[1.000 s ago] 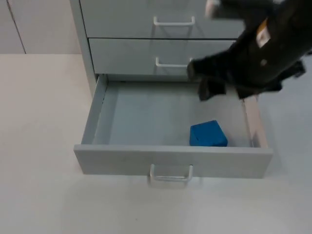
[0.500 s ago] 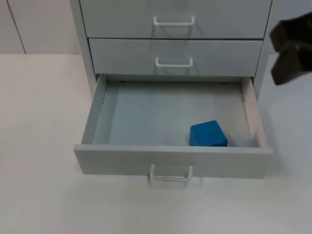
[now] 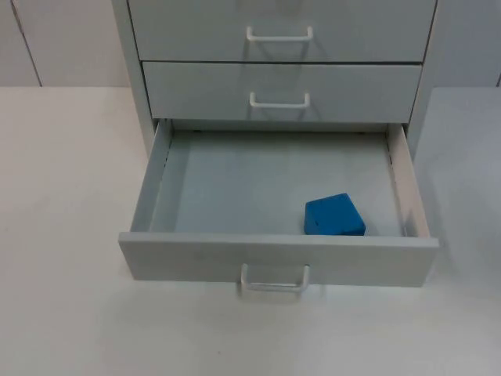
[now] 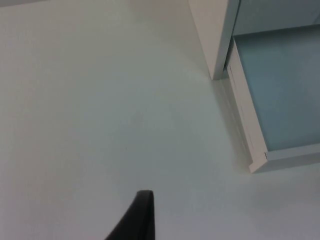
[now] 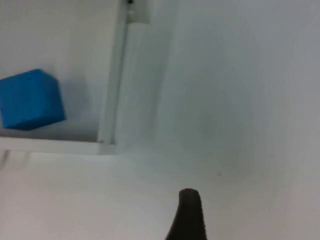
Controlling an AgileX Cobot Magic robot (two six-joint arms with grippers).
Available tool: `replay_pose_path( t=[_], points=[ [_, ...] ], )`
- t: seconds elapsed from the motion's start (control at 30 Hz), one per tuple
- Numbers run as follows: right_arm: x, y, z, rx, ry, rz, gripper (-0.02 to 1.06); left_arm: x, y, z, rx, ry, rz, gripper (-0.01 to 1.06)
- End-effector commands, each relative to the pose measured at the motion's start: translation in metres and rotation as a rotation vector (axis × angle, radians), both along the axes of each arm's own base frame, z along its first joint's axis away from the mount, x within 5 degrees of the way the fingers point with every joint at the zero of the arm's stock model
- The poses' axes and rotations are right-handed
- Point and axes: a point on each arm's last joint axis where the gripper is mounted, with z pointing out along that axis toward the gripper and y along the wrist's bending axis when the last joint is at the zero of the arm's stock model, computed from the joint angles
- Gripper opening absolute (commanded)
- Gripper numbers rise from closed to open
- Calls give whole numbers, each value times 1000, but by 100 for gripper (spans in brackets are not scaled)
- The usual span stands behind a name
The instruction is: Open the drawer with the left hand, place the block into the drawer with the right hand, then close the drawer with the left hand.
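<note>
The bottom drawer [image 3: 235,188] of the grey cabinet stands pulled out, its white handle [image 3: 274,280] facing the table's front. A blue block [image 3: 334,215] lies on the drawer floor near the front right corner, with nothing touching it. My right gripper [image 5: 187,215] hovers over the white table to the right of the drawer's side wall [image 5: 112,90], and the blue block [image 5: 31,99] lies beyond that wall. My left gripper [image 4: 142,215] waits above the table to the left of the drawer [image 4: 280,100].
The grey cabinet [image 3: 149,110] stands at the back of the table. Its two upper drawers [image 3: 282,86] are shut, each with a white handle. White table top [image 3: 63,235] stretches to the left, right and front of the drawer.
The right arm has drawn back from above the drawer to the right and out of the top view. The block and the drawer have stayed still.
</note>
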Motion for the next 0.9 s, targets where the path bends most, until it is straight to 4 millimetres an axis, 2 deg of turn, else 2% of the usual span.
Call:
replay_pose_path(
  t=[0.0, 0.2, 0.37, 0.87],
  points=[
    [-4, -13, 4, -23, -6, -35, 63, 0, -1, 0, -25, -4, 9, 105],
    [-14, -43, 14, -49, -40, -142, 63, 0, -1, 0, -29, -4, 9, 105],
    [-14, -55, 14, -58, -30, -199, 63, 0, -2, 0, -46, -7, 3, 105],
    [-8, -54, 15, -20, -70, -156, 63, 0, -3, 1, -42, -15, -14, 105]
  ],
)
